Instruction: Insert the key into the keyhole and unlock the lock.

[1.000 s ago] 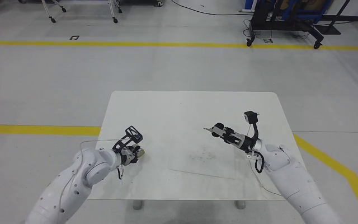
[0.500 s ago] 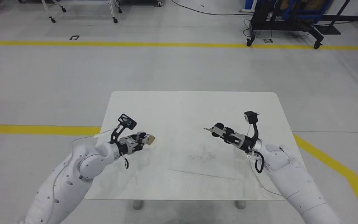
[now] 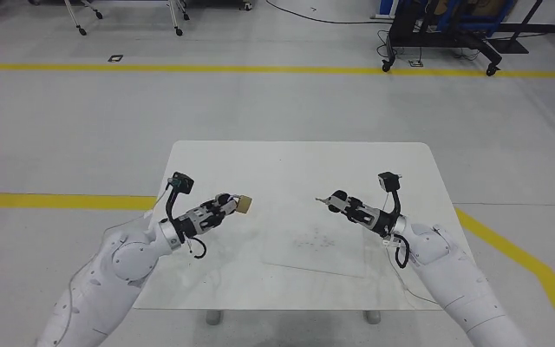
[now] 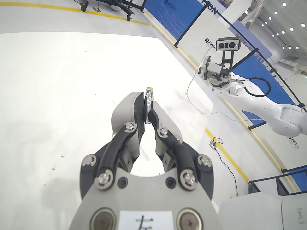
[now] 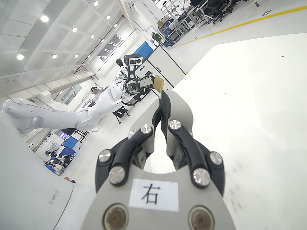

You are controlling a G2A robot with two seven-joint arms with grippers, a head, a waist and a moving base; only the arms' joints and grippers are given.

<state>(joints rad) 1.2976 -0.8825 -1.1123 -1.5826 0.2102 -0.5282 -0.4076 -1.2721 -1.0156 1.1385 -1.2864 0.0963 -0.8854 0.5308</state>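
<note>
Print located, brand wording not copied out.

- Left gripper (image 4: 148, 107): you see a white sticker (image 4: 145, 220) on its housing, bearing one black character.
- Right gripper (image 5: 164, 102): you find a second sticker (image 5: 153, 195), white, again with one black character.
- Room behind, left wrist view: dark brand lettering with a logo on the blue panel (image 4: 172, 3), and dark lettering of the same kind on the white perforated panel (image 4: 211, 40).
</note>
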